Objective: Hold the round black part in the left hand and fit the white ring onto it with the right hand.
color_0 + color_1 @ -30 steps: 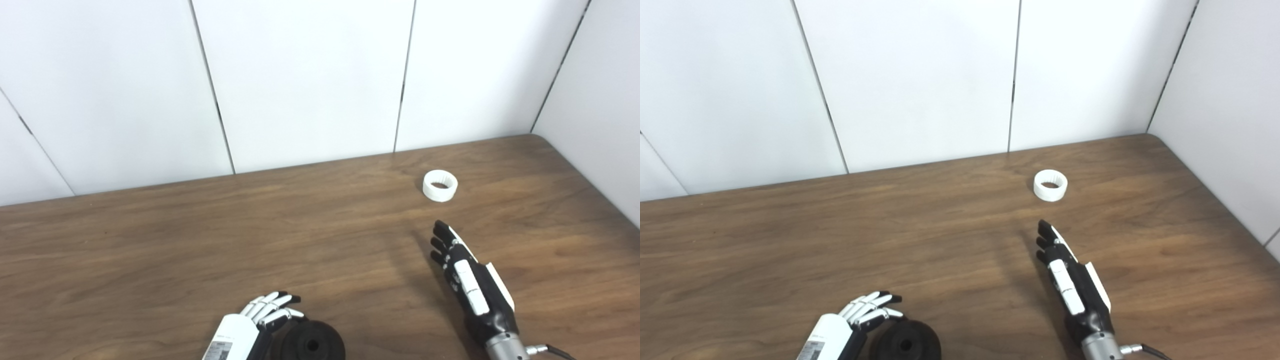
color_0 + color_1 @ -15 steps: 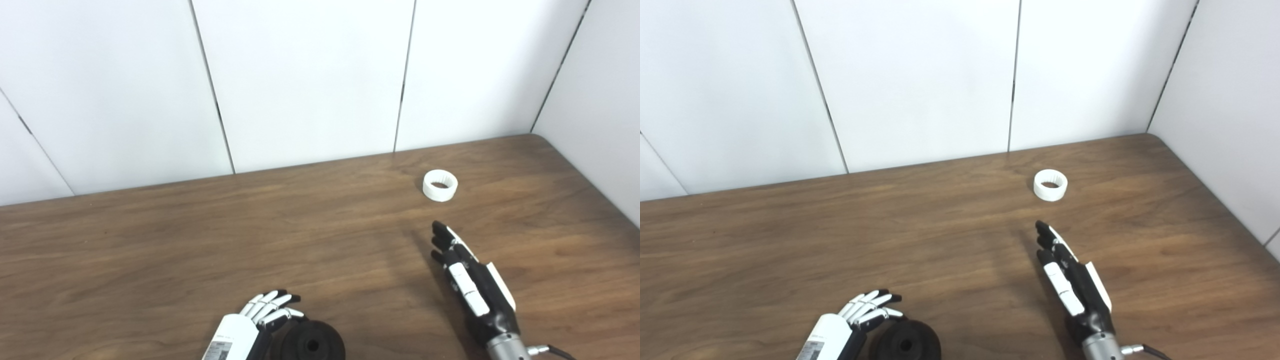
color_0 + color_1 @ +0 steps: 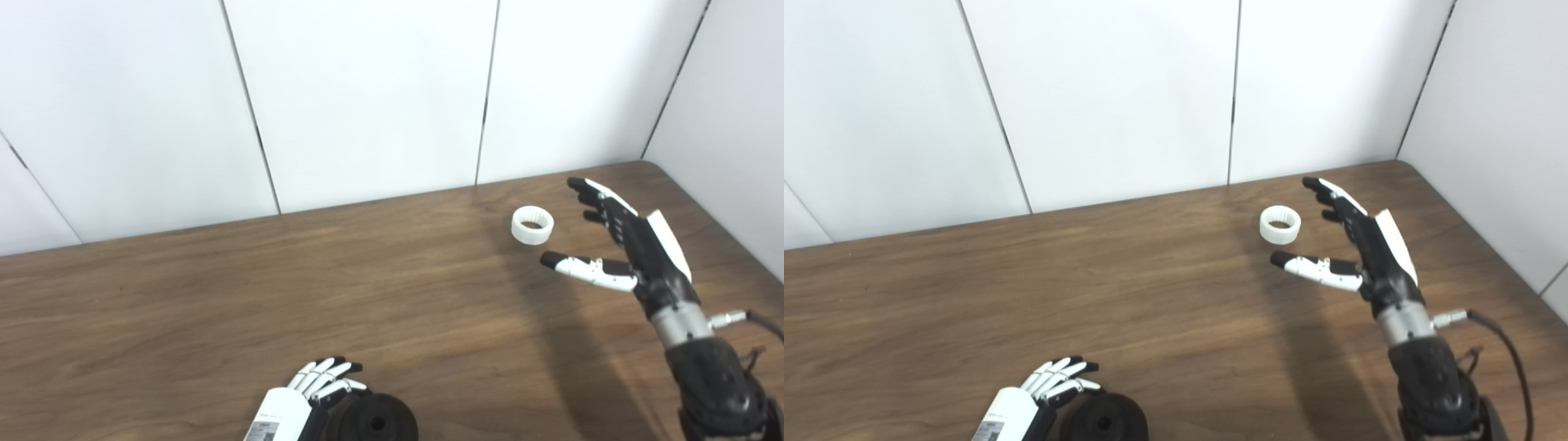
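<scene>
While right hand (image 3: 631, 245) hovers spread wide beside white ring (image 3: 532, 225) | step: reach | next: pinch it | left hand (image 3: 318, 392) loosely spread by black part (image 3: 376, 422) (not gripping yet)

A table (image 3: 257, 294) of dark brown wood grain fills the lower half of both views, its far right corner rounded. Behind it stands a wall of white panels (image 3: 367, 92), split by thin dark seams that run upright or a little slanted. A second white wall (image 3: 1494, 122) closes off the right side and meets the back one at the corner. A soft shadow, probably cast from above, lies across the wood on the right
</scene>
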